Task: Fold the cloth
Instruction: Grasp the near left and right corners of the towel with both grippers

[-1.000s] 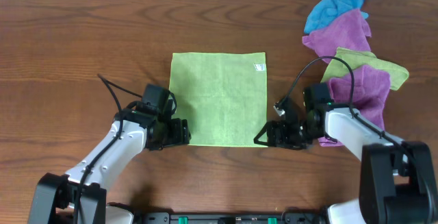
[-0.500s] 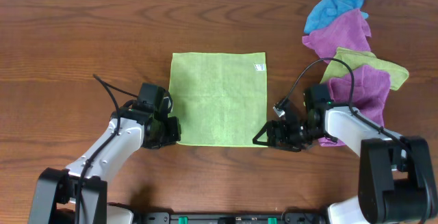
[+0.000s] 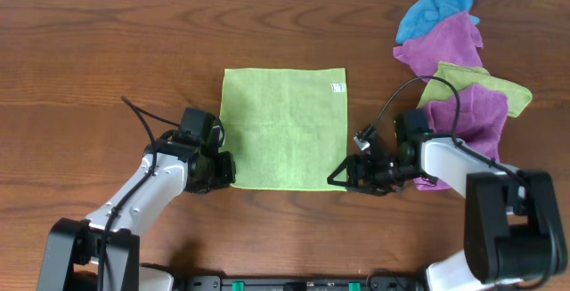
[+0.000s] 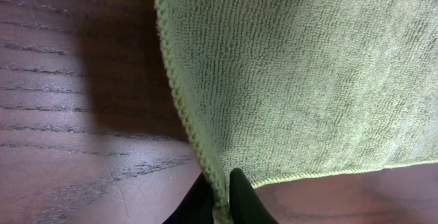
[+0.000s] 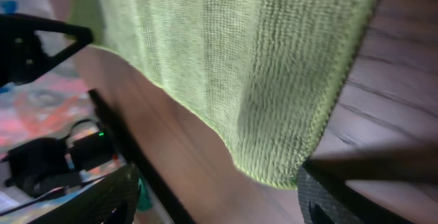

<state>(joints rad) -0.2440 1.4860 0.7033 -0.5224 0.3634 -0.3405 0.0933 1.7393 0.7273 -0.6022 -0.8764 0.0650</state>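
Dark wood-grain counter (image 3: 89,51) fills frame. Cloth heap at upper right: crumpled blue cloth (image 3: 432,11) topmost in frame; upper purple cloth (image 3: 450,42) just below, touching it; lime-green heap cloth (image 3: 459,73) beneath that, partly covered by lower purple cloth (image 3: 476,113) at right-centre. Black rail (image 3: 294,283) along bottom edge.

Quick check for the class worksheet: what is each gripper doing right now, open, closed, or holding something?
Left gripper: shut on the cloth, pinching its corner.
Right gripper: open, fingers spread either side of another corner of the cloth.
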